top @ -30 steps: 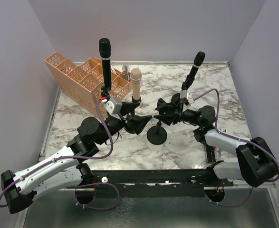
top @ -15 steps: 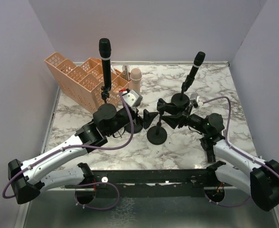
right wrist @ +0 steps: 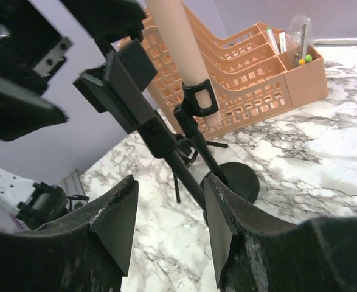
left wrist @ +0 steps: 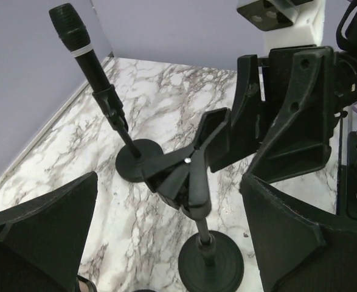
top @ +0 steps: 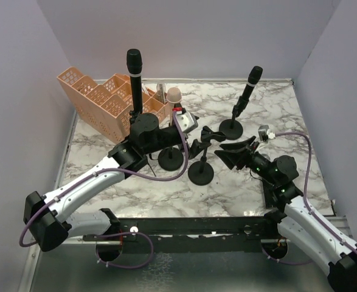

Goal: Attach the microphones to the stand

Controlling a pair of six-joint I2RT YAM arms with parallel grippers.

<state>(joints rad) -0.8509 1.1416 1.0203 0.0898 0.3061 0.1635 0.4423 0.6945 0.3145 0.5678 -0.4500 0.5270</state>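
An empty stand with a black clip [top: 210, 135] and a round base [top: 201, 173] stands mid-table. A beige microphone [top: 174, 94] sits in a stand just left of it. Black microphones sit in stands at the left [top: 134, 64] and right [top: 251, 82]. My left gripper [top: 193, 148] is open and empty, just left of the empty clip [left wrist: 190, 164], which sits between its fingers [left wrist: 38, 237]. My right gripper [top: 225, 151] is open and empty, to the right of the stand. In its view the stand's pole [right wrist: 178, 164] runs between the fingers [right wrist: 114, 219], with the beige microphone [right wrist: 178, 42] behind.
An orange plastic basket [top: 99, 97] stands at the back left, also in the right wrist view [right wrist: 245, 73], with small items in its end compartment. The stand bases crowd together mid-table. A black rail [top: 196, 228] runs along the near edge.
My left arm has swung right and forward, its open gripper now at the empty stand's clip. My right gripper has drawn back to the right, away from the clip.
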